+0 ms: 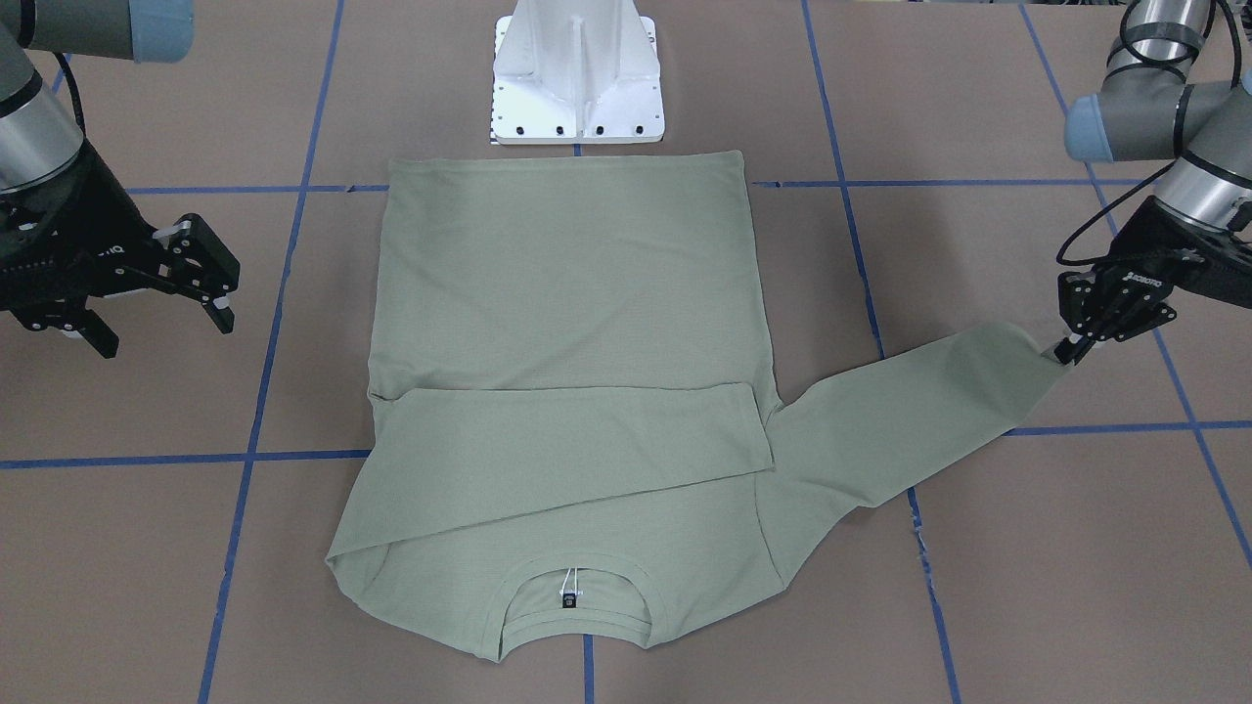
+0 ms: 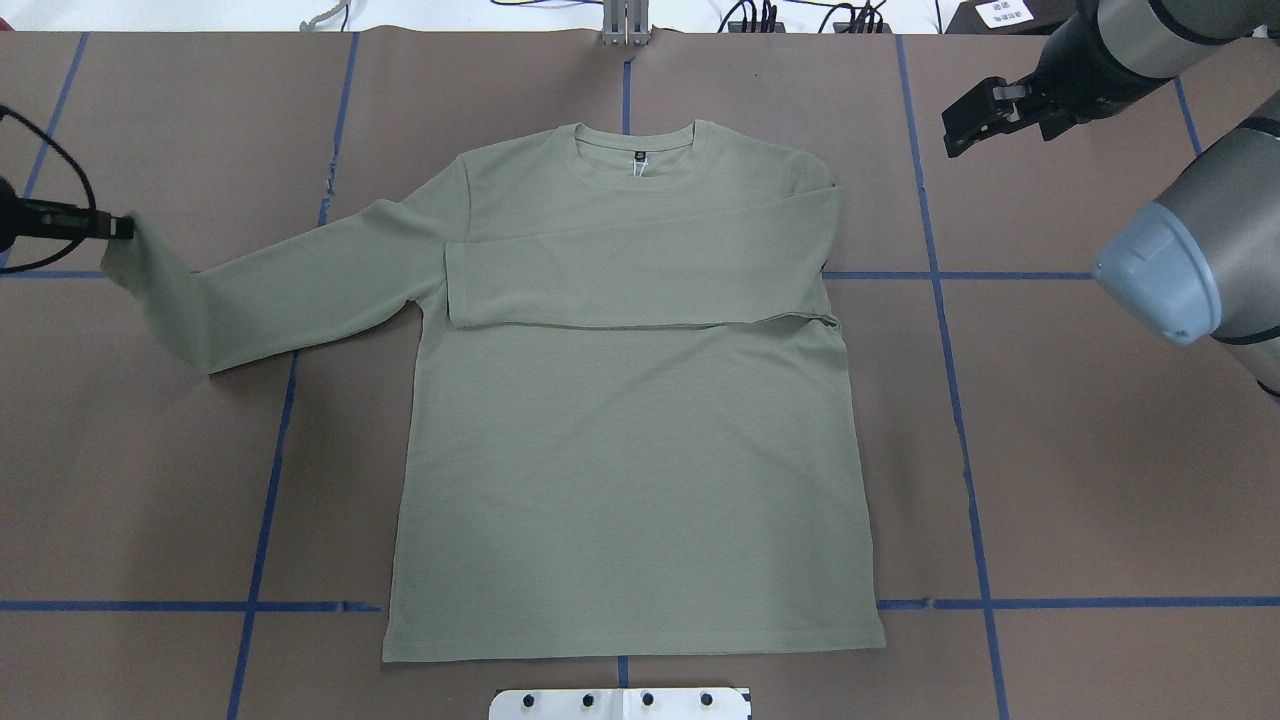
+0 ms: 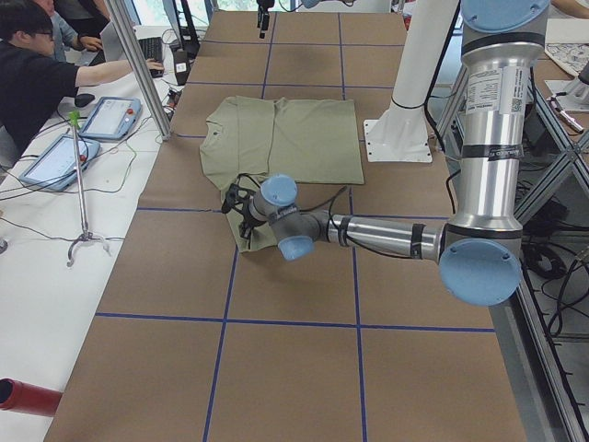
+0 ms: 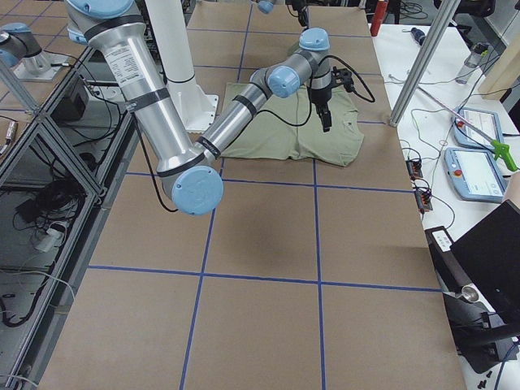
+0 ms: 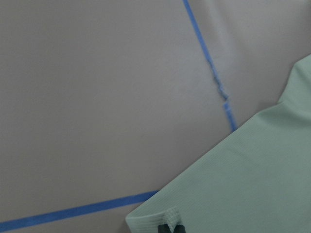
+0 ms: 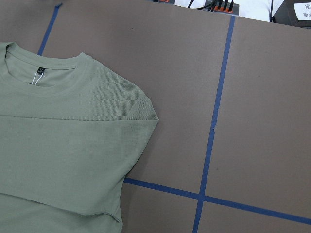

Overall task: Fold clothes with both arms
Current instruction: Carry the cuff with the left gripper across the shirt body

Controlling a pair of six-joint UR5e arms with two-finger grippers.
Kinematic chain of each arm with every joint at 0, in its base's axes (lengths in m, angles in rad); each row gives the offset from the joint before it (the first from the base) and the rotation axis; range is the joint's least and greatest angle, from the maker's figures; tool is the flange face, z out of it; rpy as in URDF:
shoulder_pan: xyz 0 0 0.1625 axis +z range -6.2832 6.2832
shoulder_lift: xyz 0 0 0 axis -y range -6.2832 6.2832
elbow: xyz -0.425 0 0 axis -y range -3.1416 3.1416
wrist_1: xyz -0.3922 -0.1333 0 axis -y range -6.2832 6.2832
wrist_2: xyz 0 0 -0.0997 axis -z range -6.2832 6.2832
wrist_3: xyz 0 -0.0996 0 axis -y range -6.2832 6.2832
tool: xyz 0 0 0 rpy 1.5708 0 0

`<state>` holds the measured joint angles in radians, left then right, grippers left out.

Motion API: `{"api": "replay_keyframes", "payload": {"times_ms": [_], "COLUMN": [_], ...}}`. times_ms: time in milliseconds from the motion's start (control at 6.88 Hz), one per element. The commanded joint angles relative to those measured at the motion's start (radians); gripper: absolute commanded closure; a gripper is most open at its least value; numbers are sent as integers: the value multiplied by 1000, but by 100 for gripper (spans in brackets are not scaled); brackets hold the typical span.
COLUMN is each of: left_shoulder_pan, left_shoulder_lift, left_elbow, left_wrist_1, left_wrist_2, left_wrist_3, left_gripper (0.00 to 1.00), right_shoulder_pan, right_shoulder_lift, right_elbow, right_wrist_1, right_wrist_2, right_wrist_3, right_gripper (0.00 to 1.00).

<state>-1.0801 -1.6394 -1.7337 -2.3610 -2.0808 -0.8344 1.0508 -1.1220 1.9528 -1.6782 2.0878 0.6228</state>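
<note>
The sage-green long-sleeved shirt (image 2: pixel 630 450) lies flat on the brown table, neckline and black label (image 2: pixel 636 155) on the far side from the robot. One sleeve (image 2: pixel 640 270) is folded across the chest. The other sleeve (image 2: pixel 300 290) stretches out toward my left gripper (image 2: pixel 118 228), which is shut on its cuff and holds it slightly raised; this also shows in the front view (image 1: pixel 1066 354) and at the bottom of the left wrist view (image 5: pixel 170 227). My right gripper (image 2: pixel 985 115) is open and empty, apart from the shirt, beyond its folded shoulder (image 6: pixel 146 109).
The white pedestal base (image 1: pixel 577 78) stands just behind the shirt's hem. Blue tape lines (image 2: pixel 960 400) grid the brown table. Operators, tablets and a stand (image 3: pixel 83 157) sit along the far table edge. The right arm's elbow (image 2: pixel 1170 270) hangs over the table's right side.
</note>
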Motion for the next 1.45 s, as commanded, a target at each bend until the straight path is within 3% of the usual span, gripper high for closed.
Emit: {"api": "replay_keyframes", "payload": {"times_ms": [0, 145, 291, 727, 1308], "left_shoulder_pan": [37, 136, 184, 322, 480], "left_shoulder_lift": [-275, -442, -583, -1042, -1171], "left_elbow": [-119, -106, -36, 480, 695], "left_wrist_1": [492, 704, 780, 743, 561], "left_wrist_2": [92, 158, 186, 271, 360], "left_wrist_3": [-31, -136, -255, -532, -618], "left_gripper": [100, 100, 100, 100, 100], "right_shoulder_pan": [0, 0, 0, 0, 2], "right_shoulder_lift": [-2, -2, -2, -4, -9], "right_elbow": [0, 0, -2, -5, -5], "right_wrist_1": [0, 0, -2, -2, -2], "right_wrist_2": [0, 0, 2, 0, -2], "right_wrist_3": [2, 3, 6, 6, 9], "right_gripper": [0, 0, 0, 0, 0]}}
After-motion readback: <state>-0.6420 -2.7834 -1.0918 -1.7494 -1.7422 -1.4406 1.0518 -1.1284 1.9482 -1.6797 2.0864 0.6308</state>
